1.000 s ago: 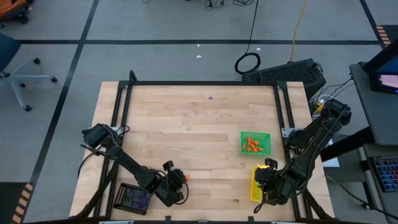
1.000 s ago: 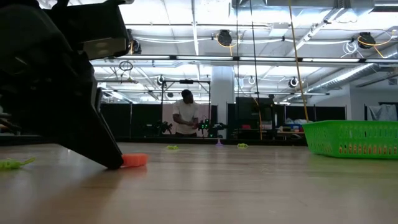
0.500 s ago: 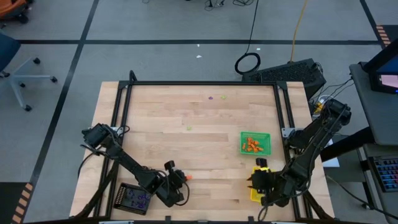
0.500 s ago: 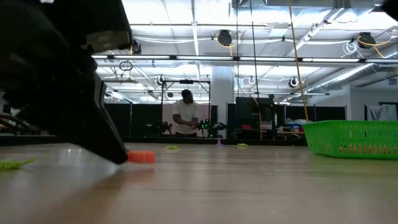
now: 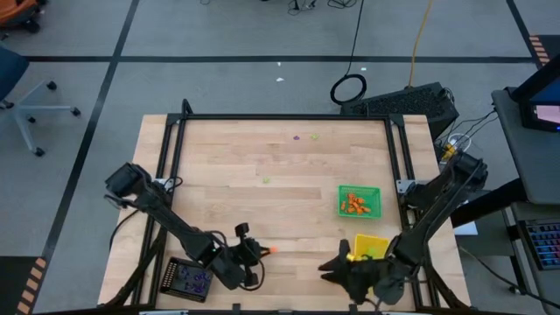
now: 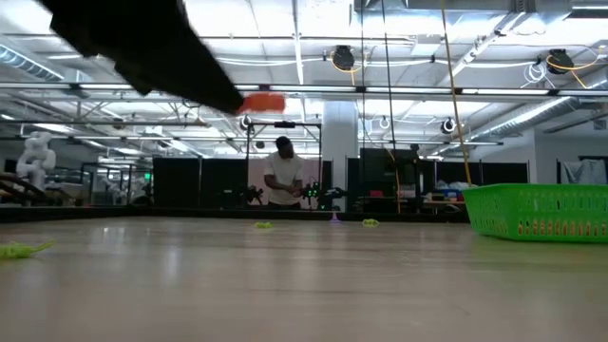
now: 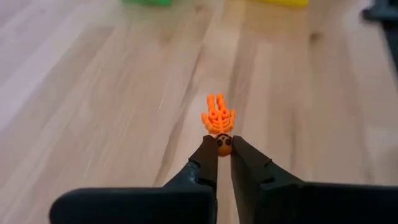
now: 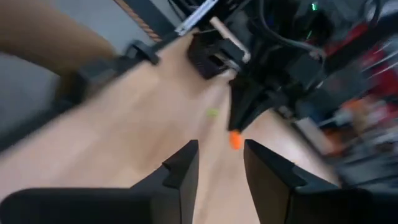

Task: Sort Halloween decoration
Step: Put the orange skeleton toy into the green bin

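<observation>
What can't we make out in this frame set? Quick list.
- High view: trinkets in the black tray are too small to identify, and the left arm overlaps one corner.
- High view: the yellow tray is partly hidden by the right arm, so its contents are unclear.
- Low view: the left gripper is cut off by the top edge; only its tip with the orange trinket shows.
- Right wrist view: motion blur smears everything beyond the right gripper.
</observation>
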`<state>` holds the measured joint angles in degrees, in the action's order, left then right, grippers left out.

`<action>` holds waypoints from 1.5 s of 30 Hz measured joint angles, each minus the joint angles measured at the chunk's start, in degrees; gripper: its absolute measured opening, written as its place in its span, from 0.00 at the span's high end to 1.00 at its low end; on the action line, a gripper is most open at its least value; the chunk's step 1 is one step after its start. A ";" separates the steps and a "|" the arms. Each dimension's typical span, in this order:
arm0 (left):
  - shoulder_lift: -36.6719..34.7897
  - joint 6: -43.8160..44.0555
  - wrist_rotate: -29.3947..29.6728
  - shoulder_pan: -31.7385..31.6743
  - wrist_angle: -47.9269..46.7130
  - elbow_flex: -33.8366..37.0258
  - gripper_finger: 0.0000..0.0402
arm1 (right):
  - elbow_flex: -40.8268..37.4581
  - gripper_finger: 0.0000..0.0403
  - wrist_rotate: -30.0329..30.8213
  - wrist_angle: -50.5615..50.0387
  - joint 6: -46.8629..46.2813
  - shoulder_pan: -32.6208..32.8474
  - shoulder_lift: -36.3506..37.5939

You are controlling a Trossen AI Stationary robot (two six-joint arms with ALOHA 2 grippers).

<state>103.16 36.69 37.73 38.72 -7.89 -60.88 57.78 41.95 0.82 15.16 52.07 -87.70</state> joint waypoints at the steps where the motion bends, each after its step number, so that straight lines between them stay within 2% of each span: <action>1: -0.36 -1.06 0.05 0.00 0.86 0.00 0.95 | 0.00 0.71 1.95 2.24 4.16 -0.02 -1.24; 5: -1.75 -5.96 -0.67 0.00 5.57 0.00 0.95 | 0.00 0.69 9.14 11.69 18.53 -0.92 -5.97; 7: -2.15 -8.20 -2.11 0.00 8.40 -0.07 0.95 | 0.00 0.67 10.73 15.82 23.51 -1.76 -8.07; 11: -2.67 -12.93 -5.37 -0.01 13.50 -0.09 0.95 | 0.00 0.63 10.26 21.70 29.30 -3.62 -11.18; 17: -2.76 -18.65 -11.94 -0.11 20.23 -0.09 0.95 | 0.00 0.54 5.80 27.17 34.16 -6.13 -14.30; 22: -2.76 -19.09 -13.65 -0.15 21.14 -0.09 0.95 | 0.00 0.51 3.39 31.94 38.19 -7.20 -15.80; 27: -2.76 -19.03 -13.83 -1.04 22.57 -0.07 0.95 | 0.00 0.54 -2.98 34.95 39.64 -8.64 -16.35; 36: -2.76 -17.64 -18.77 -3.82 22.92 -0.07 0.95 | 0.00 0.59 -6.39 34.81 39.75 -11.18 -16.35; 45: -2.76 -17.49 -19.66 -3.88 22.93 -0.07 0.95 | 0.00 0.78 -7.82 34.10 39.54 -11.50 -16.35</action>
<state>100.40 19.20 18.06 34.84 15.04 -60.95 57.78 34.14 34.93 54.69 40.58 -104.05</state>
